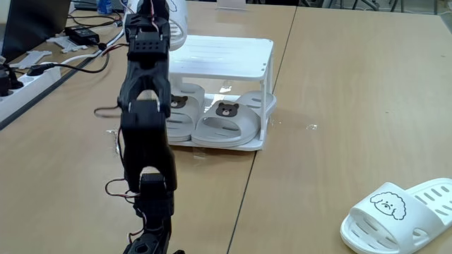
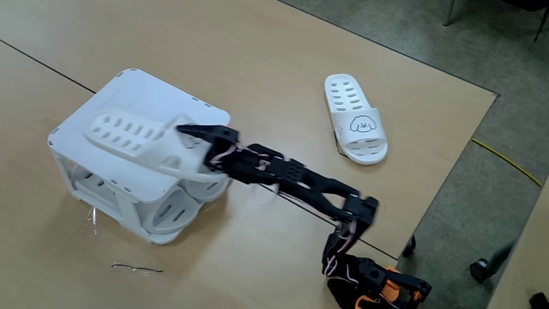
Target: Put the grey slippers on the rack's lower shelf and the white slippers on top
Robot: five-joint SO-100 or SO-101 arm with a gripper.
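Held in the air above the rack's (image 2: pixel 86 129) slotted top, one white slipper (image 2: pixel 137 142) has the gripper (image 2: pixel 196 148) closed on its strap end, the arm (image 2: pixel 292 176) raised high. Grey slippers (image 1: pixel 226 121) sit on the lower shelf (image 1: pixel 251 147). Another white slipper (image 2: pixel 356 118) lies well apart on the table (image 2: pixel 257 69), cut off in one fixed view.

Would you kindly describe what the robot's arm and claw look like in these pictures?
The arm is built of black plastic links with blocky servo housings. Thin red and white wires loop along its joints. Its base shows some orange. The claw is black too, tapering to a pointed tip.
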